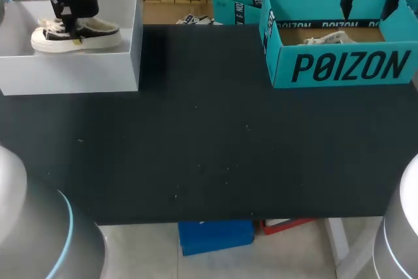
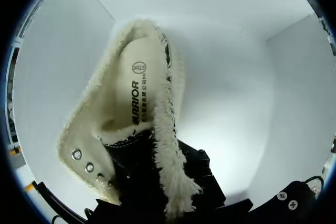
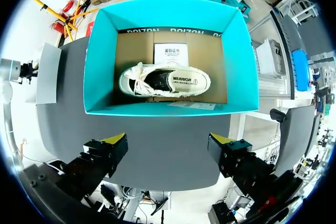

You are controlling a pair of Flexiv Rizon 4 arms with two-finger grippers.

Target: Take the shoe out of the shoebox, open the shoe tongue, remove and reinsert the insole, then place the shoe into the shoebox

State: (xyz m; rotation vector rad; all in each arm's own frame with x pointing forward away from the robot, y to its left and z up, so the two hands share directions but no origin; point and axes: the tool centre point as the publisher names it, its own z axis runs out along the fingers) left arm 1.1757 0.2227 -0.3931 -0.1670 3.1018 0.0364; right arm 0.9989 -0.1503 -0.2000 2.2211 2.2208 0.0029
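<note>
- While poised above the open teal cardboard shoebox (image 1: pixel 339 70) at the upper right of the head frame, released and spread wide: right end effector (image 1: pixel 372 3), nothing between its yellow tips.
- In the right wrist view, the same end effector over the matte black bench (image 3: pixel 157 145), just short of the shoebox's near wall.
- Inside that shoebox, on its brown cardboard floor: black low shoe with cream sole and cream laces (image 3: pixel 164 81), standing upright, with a white printed paper sheet (image 3: pixel 170 52) flat just beyond it, toward the far wall.
- At the upper left of the head frame, on the bench: open-topped white rectangular box (image 1: pixel 72 70), with a second black shoe with cream sole and fleecy cream lining (image 1: pixel 98 34) standing upright inside.
- Directly over the laced middle of that second shoe: left end effector (image 1: pixel 70 23); clenched on the shoe.
- In the left wrist view, just ahead of the end effector: the second shoe's mouth gaping, fleecy collar all round, cream insole (image 2: pixel 134 98) with dark print lying flat inside, metal eyelets (image 2: pixel 84 163) along a cream flap to one side, white box walls behind.
</note>
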